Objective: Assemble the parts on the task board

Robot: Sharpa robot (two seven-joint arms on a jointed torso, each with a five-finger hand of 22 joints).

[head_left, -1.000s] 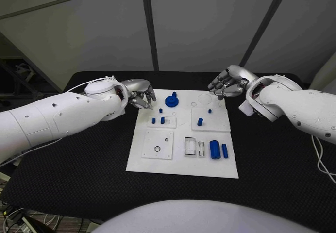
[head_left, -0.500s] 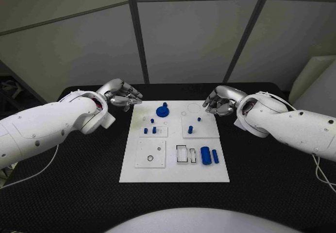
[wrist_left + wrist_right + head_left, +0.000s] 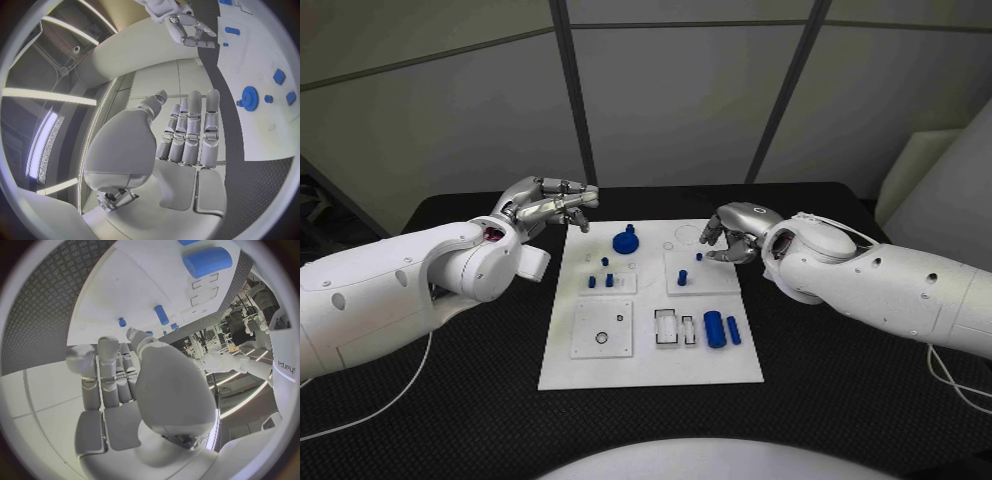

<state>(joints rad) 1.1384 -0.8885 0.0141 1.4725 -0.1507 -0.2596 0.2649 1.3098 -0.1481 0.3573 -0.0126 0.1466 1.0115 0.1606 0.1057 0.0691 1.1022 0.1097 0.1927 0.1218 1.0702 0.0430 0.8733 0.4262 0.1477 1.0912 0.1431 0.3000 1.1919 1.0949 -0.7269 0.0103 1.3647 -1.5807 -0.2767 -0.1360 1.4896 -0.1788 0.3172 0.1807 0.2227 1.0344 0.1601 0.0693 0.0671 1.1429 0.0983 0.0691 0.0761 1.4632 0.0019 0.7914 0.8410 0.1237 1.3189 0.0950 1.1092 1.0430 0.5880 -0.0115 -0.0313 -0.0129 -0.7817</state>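
The fingers of the left hand [image 3: 548, 203] are curled loosely inward with nothing between them; in the left wrist view the same fingers [image 3: 190, 131] stand side by side above the palm, holding nothing. The right hand [image 3: 731, 232] has its fingers bent in toward the palm and also carries nothing; the right wrist view shows those fingers [image 3: 107, 375] folded close together, clear of any part.

The left hand hovers above the black table [image 3: 473, 370] just beyond the far left corner of the task board [image 3: 653, 355]. The right hand hangs over the board's far right corner.

On the board, a blue gear [image 3: 626, 241] with a knob on top sits near the far edge. Small blue pegs [image 3: 607, 265] stand in the raised block nearer the left hand, and another peg [image 3: 682, 277] stands in the block on the other side. A large blue cylinder [image 3: 714, 329] and a thinner blue bar [image 3: 733, 329] lie side by side near the right edge, just beside two rectangular slots [image 3: 676, 328].
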